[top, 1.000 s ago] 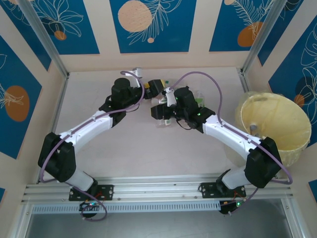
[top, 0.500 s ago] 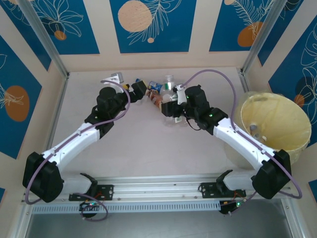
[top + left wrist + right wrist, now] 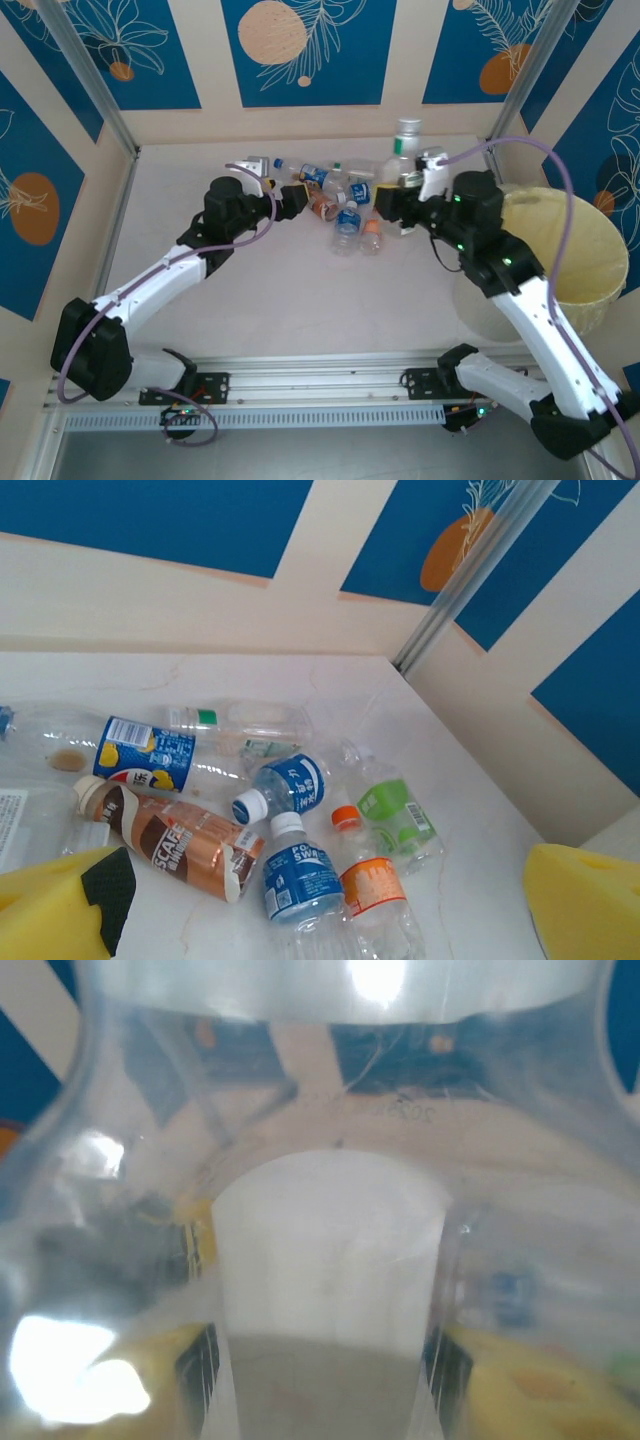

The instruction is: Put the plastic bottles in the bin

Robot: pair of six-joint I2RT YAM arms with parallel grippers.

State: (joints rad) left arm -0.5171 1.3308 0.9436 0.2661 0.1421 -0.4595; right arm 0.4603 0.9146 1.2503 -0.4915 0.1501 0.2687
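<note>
My left claw (image 3: 292, 198) stands wide with nothing in it. Its yellow pads (image 3: 50, 910) frame the bottom corners of the wrist view. The pile lies on the table (image 3: 480, 810) just ahead of the claw, between the pads and a little beyond.

Near the left pad is the brown bottle (image 3: 190, 845), on its side, its label reading "SCAF" before a fold hides the rest. Just right of it is a blue bottle (image 3: 300, 875) with a white cap, whose white letters begin "POC" and "SW". Beside that lies the orange bottle (image 3: 370, 885), its print too small to read.

Farther out from the claw are:
- a second blue bottle (image 3: 292, 785) with white script I can't make out
- a green bottle (image 3: 397, 817) with a white panel of fine print
- a lemon bottle (image 3: 150, 755) with yellow fruit on blue
- farthest, a clear green-cap bottle (image 3: 235, 720)

My right claw (image 3: 398, 203) is closed narrow on a clear bottle (image 3: 405, 150), white cap uppermost in the top view. In the right wrist view its wall sits against the lens, and a white shape (image 3: 330, 1250) shows through it.

The bin (image 3: 590, 295) sits behind that claw, past the wrist and well apart from the held bottle. My arm crosses its mouth, so I can't tell what is in it.
</note>
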